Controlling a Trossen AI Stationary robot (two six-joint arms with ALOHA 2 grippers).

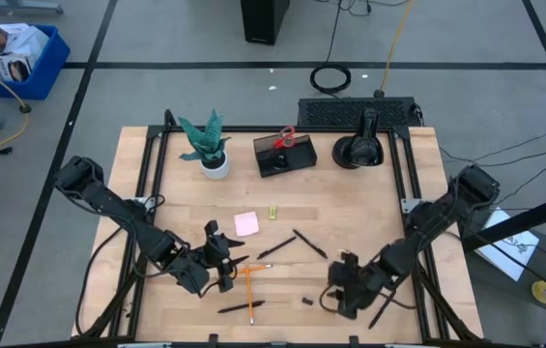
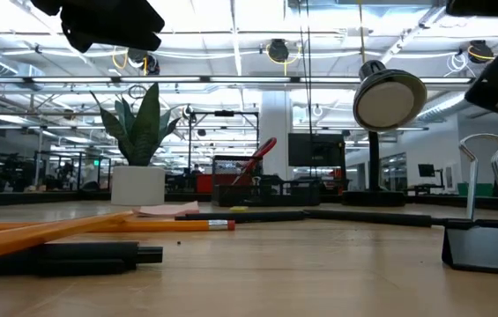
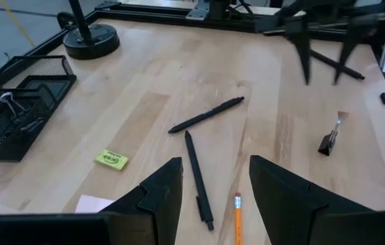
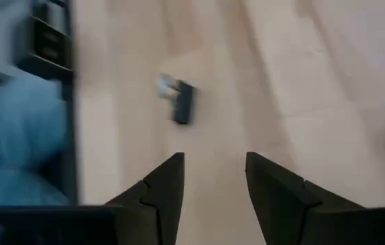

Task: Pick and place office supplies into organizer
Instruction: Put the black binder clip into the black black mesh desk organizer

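The organizer (image 1: 284,153), a dark mesh box, stands at the far side of the table with the red-handled scissors (image 1: 286,136) upright in it. A pink pad (image 1: 246,223), a yellow piece (image 1: 273,212), two black pens (image 1: 277,248) (image 1: 309,243), two crossed orange pencils (image 1: 250,271), two more pens and a black clip (image 1: 306,301) lie flat on the wood. My left gripper (image 1: 222,263) is open above a pencil's end, and one pen (image 3: 197,180) lies ahead between its fingers. My right gripper (image 1: 338,290) is open near the clip (image 4: 182,102), apart from it.
A teal plant in a white pot (image 1: 213,147) stands left of the organizer, and a black round domed object (image 1: 358,152) right of it. A black metal frame (image 1: 152,184) rims the table. Bare wood lies between the organizer and the loose supplies.
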